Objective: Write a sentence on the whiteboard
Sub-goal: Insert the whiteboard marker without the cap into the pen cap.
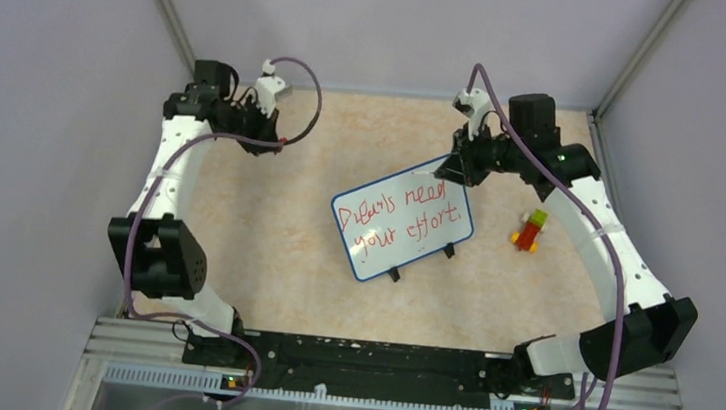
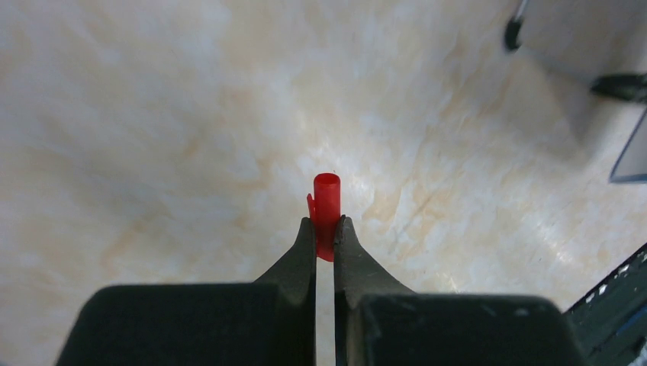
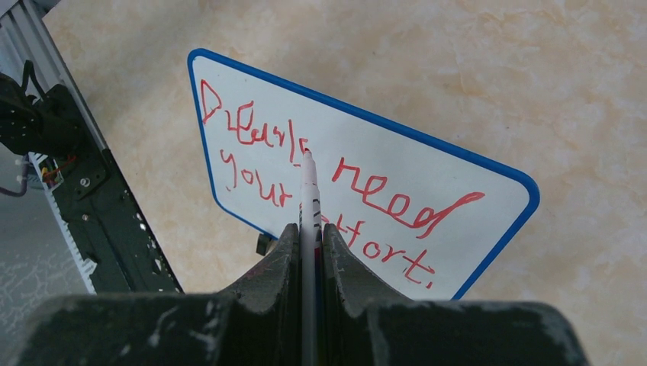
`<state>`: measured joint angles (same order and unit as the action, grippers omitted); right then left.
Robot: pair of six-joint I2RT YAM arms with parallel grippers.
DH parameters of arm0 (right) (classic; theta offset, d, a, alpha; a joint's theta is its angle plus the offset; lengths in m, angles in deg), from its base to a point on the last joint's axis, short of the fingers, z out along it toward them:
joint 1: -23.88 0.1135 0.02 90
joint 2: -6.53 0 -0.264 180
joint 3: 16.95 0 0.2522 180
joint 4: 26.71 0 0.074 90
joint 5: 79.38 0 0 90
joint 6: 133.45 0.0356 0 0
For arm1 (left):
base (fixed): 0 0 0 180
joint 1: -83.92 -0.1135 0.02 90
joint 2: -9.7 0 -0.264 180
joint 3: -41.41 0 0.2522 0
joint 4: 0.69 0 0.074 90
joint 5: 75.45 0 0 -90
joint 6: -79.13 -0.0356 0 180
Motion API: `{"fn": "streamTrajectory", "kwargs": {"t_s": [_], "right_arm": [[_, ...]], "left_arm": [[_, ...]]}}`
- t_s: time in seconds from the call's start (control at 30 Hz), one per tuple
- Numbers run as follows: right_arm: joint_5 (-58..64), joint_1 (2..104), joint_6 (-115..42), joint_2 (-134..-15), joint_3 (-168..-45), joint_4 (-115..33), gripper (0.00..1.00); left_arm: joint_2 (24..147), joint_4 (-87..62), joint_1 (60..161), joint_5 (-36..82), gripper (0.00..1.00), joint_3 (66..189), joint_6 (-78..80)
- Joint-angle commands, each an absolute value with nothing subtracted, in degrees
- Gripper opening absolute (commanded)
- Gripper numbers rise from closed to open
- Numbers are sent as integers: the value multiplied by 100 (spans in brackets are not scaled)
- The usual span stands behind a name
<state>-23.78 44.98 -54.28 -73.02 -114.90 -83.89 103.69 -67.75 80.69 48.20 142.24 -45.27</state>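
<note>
The whiteboard (image 1: 384,262), white with a thin blue rim, stands tilted on two black feet at the table's middle. The sentence (image 1: 398,216) runs across it in red in two lines, reading about "Dreams need your effort". My right gripper (image 1: 463,164) hovers at the board's far right corner, shut on a white marker (image 3: 308,191). In the right wrist view the marker's bare tip points over the whiteboard (image 3: 473,236) and the sentence (image 3: 381,200), between the fingertips of the right gripper (image 3: 309,227). My left gripper (image 1: 270,141) is at the far left, above the table. The left gripper (image 2: 326,221) is shut on a red cap (image 2: 326,197).
A small toy of coloured bricks (image 1: 529,231) lies right of the board. A black rail (image 1: 355,355) with the arm bases runs along the near edge. Grey walls close in the table on three sides. The board's black foot (image 2: 622,85) shows at the left wrist view's upper right.
</note>
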Motion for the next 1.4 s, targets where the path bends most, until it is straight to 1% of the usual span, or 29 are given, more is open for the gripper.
{"fn": "streamTrajectory", "kwargs": {"t_s": [0.0,0.17,0.33,0.47,0.83,1.17,1.37], "right_arm": [[-2737,4419,-5217,-7351,-11859,-8399,0],[-3303,4423,-4924,-7333,-11741,-8355,0],[-4144,4418,-4446,-7251,-11361,-8117,0],[-4399,4424,-4020,-7164,-11058,-7783,0],[-4902,4589,-3519,-7106,-10652,-7315,0],[-5005,4603,-3456,-6973,-10471,-7275,0],[-5075,4611,-3240,-6825,-10305,-7103,0]], "left_arm": [[9698,-7613,8545,5774,0,15091,-4734],[9518,-7916,9647,5758,0,15328,-4967],[9083,-7611,10597,5182,0,14777,-5328],[8986,-7566,11118,4814,0,14549,-5498],[8809,-7214,11700,4512,0,14167,-5684],[8562,-6839,11955,4409,0,13846,-5549],[8497,-6805,11975,4553,0,13835,-5463]]}}
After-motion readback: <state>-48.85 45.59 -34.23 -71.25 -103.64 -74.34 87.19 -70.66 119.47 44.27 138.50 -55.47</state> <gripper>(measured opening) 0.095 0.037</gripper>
